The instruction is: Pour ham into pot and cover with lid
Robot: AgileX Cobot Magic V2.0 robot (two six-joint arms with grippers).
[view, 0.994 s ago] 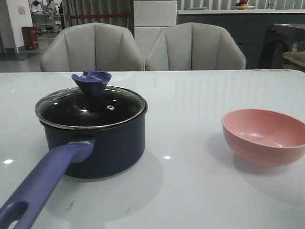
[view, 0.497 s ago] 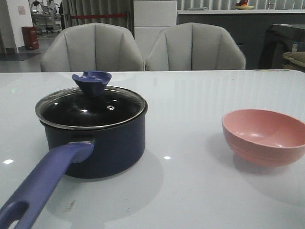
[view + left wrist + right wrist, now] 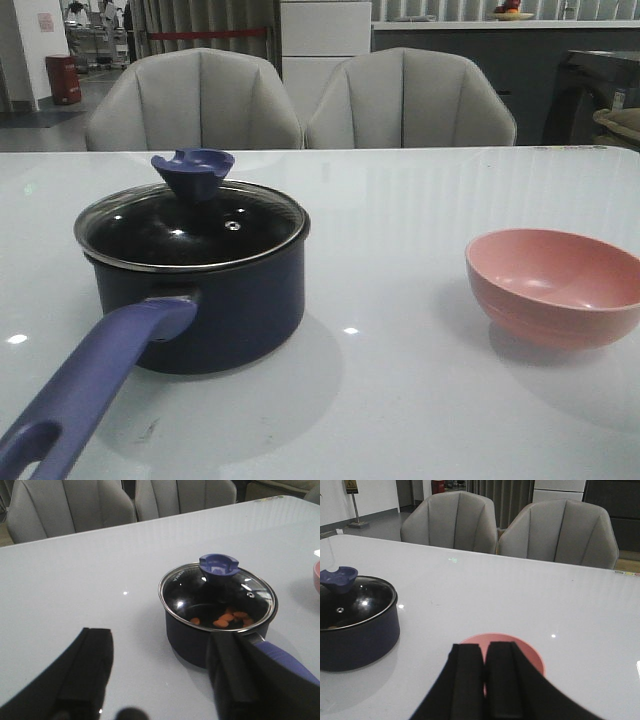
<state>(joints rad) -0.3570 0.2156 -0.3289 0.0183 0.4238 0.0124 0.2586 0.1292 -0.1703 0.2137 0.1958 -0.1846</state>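
The dark navy pot (image 3: 215,300) stands on the white table at the left, its long purple-blue handle (image 3: 90,385) pointing toward the front edge. The clear glass lid (image 3: 190,225) sits flat on its rim, purple-blue knob (image 3: 192,172) up. Through the glass, orange-pink ham (image 3: 227,618) slices lie on the pot's black floor. My left gripper (image 3: 160,652) is open and empty, held back from the pot (image 3: 200,640). My right gripper (image 3: 485,655) is shut on nothing, above the near side of the pink bowl (image 3: 532,657). Neither gripper shows in the front view.
The pink bowl (image 3: 555,285) rests empty at the right of the table (image 3: 400,220). Two grey chairs (image 3: 300,100) stand behind the far edge.
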